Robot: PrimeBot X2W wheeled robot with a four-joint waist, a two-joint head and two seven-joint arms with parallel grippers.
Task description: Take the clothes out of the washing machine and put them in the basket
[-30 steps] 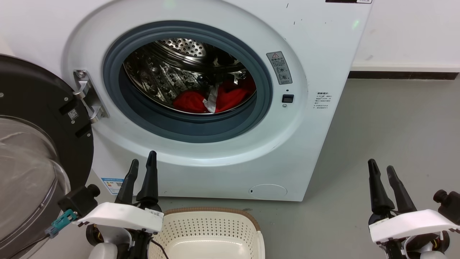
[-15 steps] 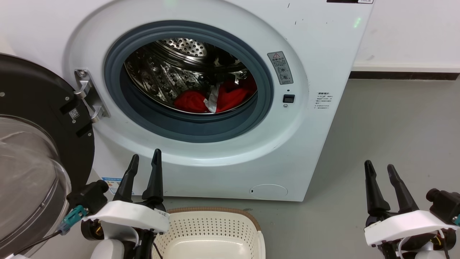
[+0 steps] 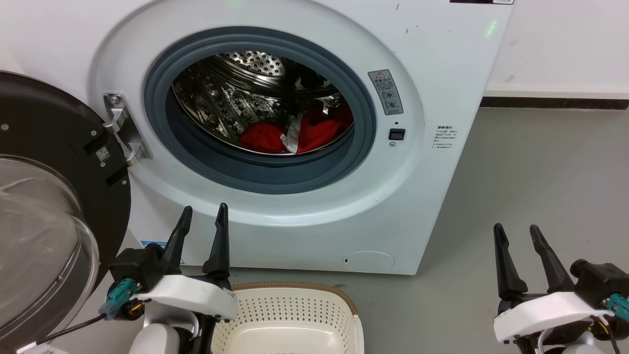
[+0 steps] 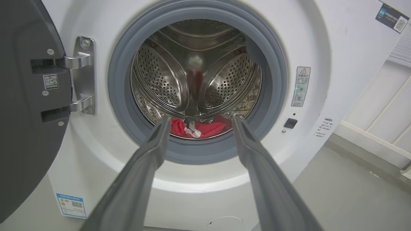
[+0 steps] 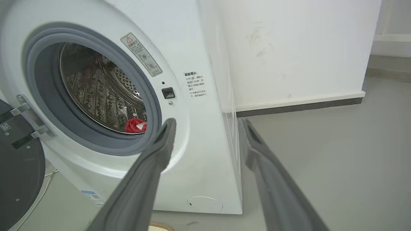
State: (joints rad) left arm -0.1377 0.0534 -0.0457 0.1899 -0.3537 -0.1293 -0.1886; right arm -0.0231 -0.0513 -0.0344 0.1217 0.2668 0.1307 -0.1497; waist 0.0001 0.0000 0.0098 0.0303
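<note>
- While I'm facing the washing machine [image 3: 442, 73], the clothes [image 3: 295, 135] are lying low in the drum [image 3: 221, 103], behind the rubber rim [image 3: 265, 172]; a shallow reach is risking a snag there.
- The basket [image 3: 295, 287] is sitting on the floor [image 3: 540, 172] in front of the machine.
- The left end effector [image 3: 205, 209] and right end effector [image 3: 515, 227] are hanging fully open, holding nothing.

I note: washing machine [image 3: 442, 73] shell glossy white; seal [image 3: 265, 172] matt grey rubber; drum [image 3: 221, 108] shiny perforated steel; clothes [image 3: 263, 137] soft red cloth; basket [image 3: 290, 309] matt plastic.
</note>
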